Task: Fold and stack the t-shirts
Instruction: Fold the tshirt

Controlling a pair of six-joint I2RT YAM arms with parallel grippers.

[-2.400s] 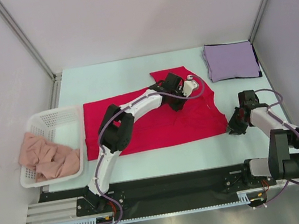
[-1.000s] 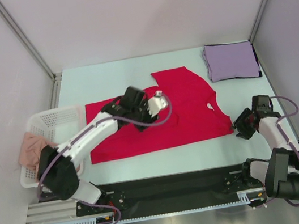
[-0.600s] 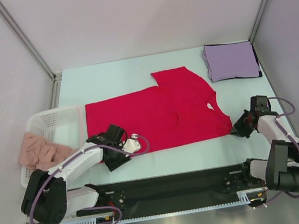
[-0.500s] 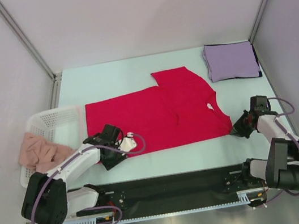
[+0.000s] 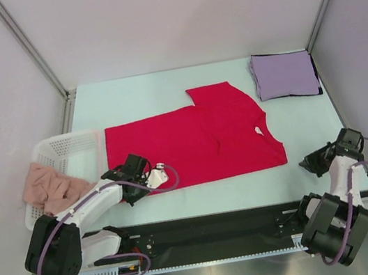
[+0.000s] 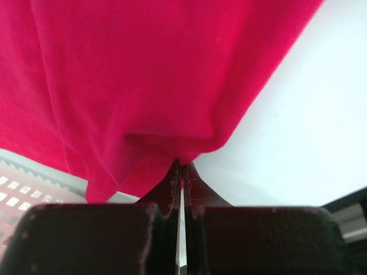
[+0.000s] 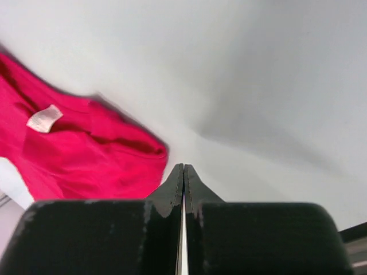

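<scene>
The crimson-red t-shirt lies spread flat mid-table, its neck label toward the right. My left gripper is at the shirt's near-left corner. In the left wrist view its jaws are shut, with the red hem puckered at the tips. My right gripper is shut and empty on bare table, right of the shirt's near-right corner. The right wrist view shows its tips just off the red shoulder and the white label. The pale lavender folded t-shirt lies at the back right.
A white mesh basket holding pinkish cloth stands at the left edge, close to my left arm. Frame posts stand at the back corners. A black rail runs along the near edge.
My left arm swept from over the shirt down to its near-left corner. My right gripper drew back to the right, away from the shirt's near-right corner. The shirt lies flatter.
</scene>
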